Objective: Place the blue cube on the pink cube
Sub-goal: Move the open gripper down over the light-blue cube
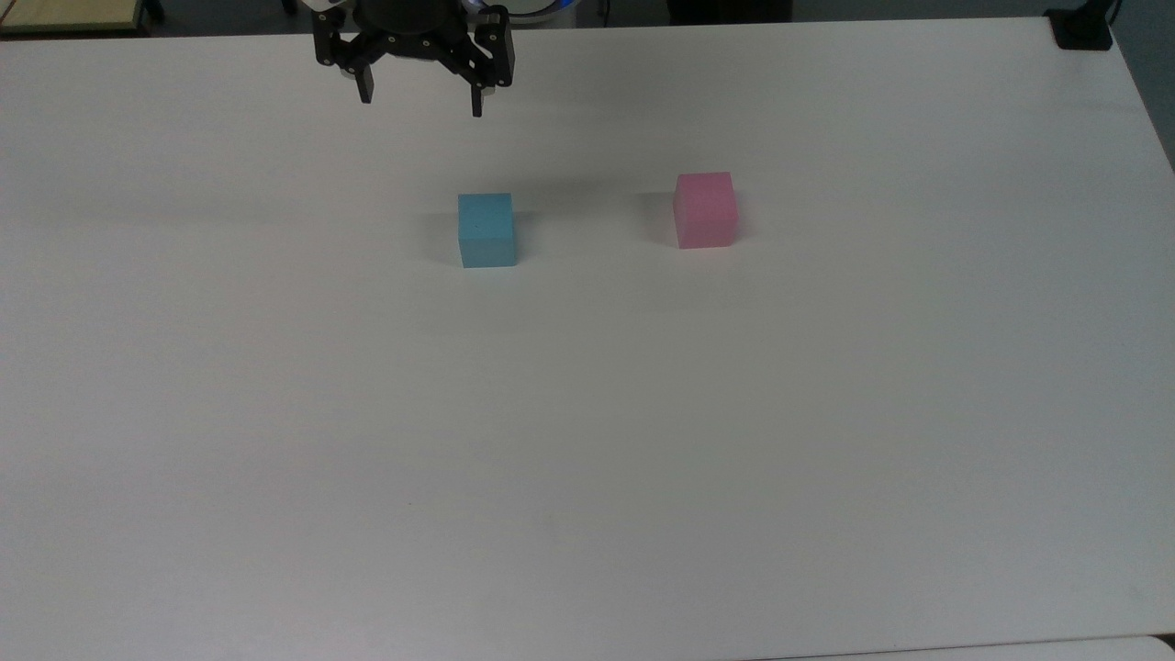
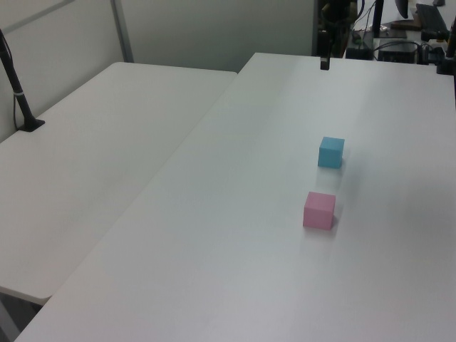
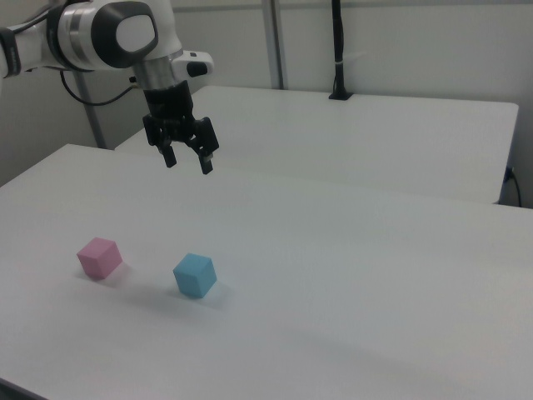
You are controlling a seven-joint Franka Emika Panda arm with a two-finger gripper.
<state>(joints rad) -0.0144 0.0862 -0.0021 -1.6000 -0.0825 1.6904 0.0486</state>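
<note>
Tool (image 1: 421, 96) is hanging wide open above the table (image 1: 587, 459), holding nothing. I'd be centering it over the blue cube (image 1: 486, 229) first, squaring up, then dropping straight.

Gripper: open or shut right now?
Open. The gripper has its fingers spread wide with empty space between them, up above the table, away from the blue cube.

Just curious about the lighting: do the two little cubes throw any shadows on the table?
Top view: faint soft shadows beside the light-blue matte cube and pastel-pink matte cube. Right view: dim patches beside both. Left view: barely any; even, diffuse light.
</note>
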